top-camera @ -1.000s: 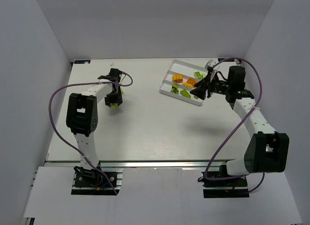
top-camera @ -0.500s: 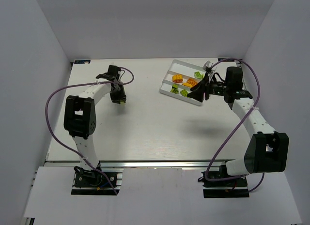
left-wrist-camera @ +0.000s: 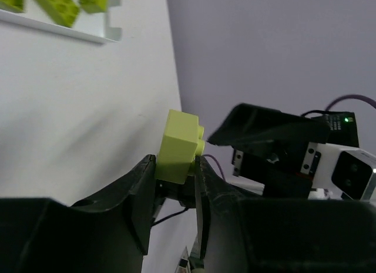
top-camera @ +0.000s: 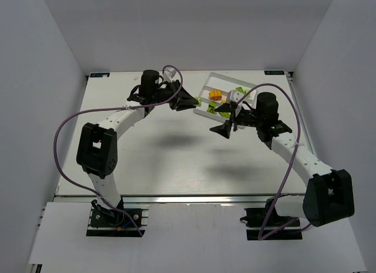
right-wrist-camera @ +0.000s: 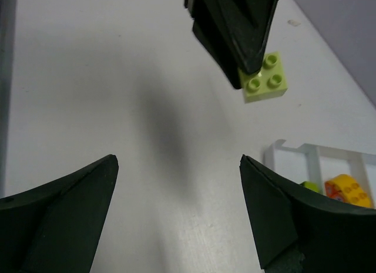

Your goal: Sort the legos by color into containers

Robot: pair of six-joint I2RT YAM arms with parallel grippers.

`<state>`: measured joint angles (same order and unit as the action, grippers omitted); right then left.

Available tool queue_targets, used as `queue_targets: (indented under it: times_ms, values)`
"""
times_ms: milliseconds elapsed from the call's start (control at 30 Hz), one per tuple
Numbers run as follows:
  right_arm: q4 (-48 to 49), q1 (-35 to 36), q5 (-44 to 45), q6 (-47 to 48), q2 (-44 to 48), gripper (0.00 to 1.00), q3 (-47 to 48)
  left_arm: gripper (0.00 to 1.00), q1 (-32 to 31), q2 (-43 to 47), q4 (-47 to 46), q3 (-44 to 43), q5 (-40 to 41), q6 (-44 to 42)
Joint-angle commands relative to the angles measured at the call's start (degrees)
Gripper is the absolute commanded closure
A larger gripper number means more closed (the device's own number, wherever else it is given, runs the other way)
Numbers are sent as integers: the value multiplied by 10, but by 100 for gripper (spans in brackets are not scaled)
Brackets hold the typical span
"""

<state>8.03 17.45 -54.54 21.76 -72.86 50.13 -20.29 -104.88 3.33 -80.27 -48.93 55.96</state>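
My left gripper point(top-camera: 195, 101) is shut on a lime-green lego point(left-wrist-camera: 179, 146), held in the air just off the white tray's near-left corner point(left-wrist-camera: 111, 32). The right wrist view shows the same lego point(right-wrist-camera: 265, 78) studs up at the left gripper's tip. My right gripper point(top-camera: 221, 119) stands wide open and empty above the table, just in front of the tray point(top-camera: 207, 84), facing the left gripper. Orange legos point(top-camera: 215, 94) and lime-green legos point(top-camera: 239, 90) lie in the tray's compartments. An orange lego point(right-wrist-camera: 348, 191) shows at the right wrist view's edge.
The two grippers are close together at the tray's near-left side. The right arm point(left-wrist-camera: 294, 150) fills the lower right of the left wrist view. White walls stand round the table on three sides.
The left arm has swung from the table's left side over to the tray, carrying the lime-green lego. The right gripper has pulled back from the tray and opened wide.
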Motion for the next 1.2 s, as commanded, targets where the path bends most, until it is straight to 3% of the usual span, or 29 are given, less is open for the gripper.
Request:
queue_targets:
  times_ms: [0, 200, 500, 667, 967, 1033, 1167]
  values:
    - [98, 33, 104, 23, -10, 11, 31, 84, -17, 35, -84, 7, -60, 66]
    - [102, 55, 187, 57, -47, 11, 66, 83, -41, 41, -118, 20, -76, 85]
    - [89, 58, 164, 86, -55, 11, 77, 83, -52, 40, -127, 29, -92, 84]
    - [73, 59, 138, 110, -62, 17, 86, 81, -57, 36, -129, 27, -106, 83]
    - [37, 58, 103, 143, -80, 55, 109, 80, -62, 34, -129, 32, -118, 82]
    - [30, 58, 97, 147, -81, 69, 113, 78, -62, 33, -131, 32, -119, 83]
    - [32, 56, 91, 151, -74, 82, 110, 66, -62, 30, -126, 29, -115, 82]
